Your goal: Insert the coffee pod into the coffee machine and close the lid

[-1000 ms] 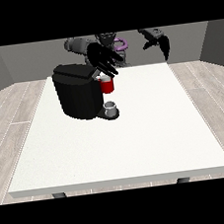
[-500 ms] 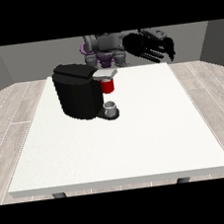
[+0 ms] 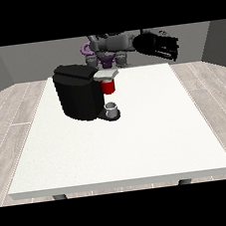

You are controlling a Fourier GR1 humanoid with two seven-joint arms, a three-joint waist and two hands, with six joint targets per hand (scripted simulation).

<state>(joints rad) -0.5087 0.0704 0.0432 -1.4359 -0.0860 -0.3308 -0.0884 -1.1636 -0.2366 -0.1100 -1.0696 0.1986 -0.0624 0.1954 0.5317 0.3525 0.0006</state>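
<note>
One hand point(image 3: 158, 47) showing, at the view's right, fingers pointing out to the right and empty; machine point(image 3: 82, 91) sitting well below-left on the tabletop point(image 3: 138, 142).

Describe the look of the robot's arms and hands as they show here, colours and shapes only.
The hand at the view's right is black all over, a broad palm ending in slim black fingers. The arm behind it is grey, built of rounded segments joined to a grey torso with purple parts below. No cables or markings can be made out. The other hand does not plainly show.
</note>
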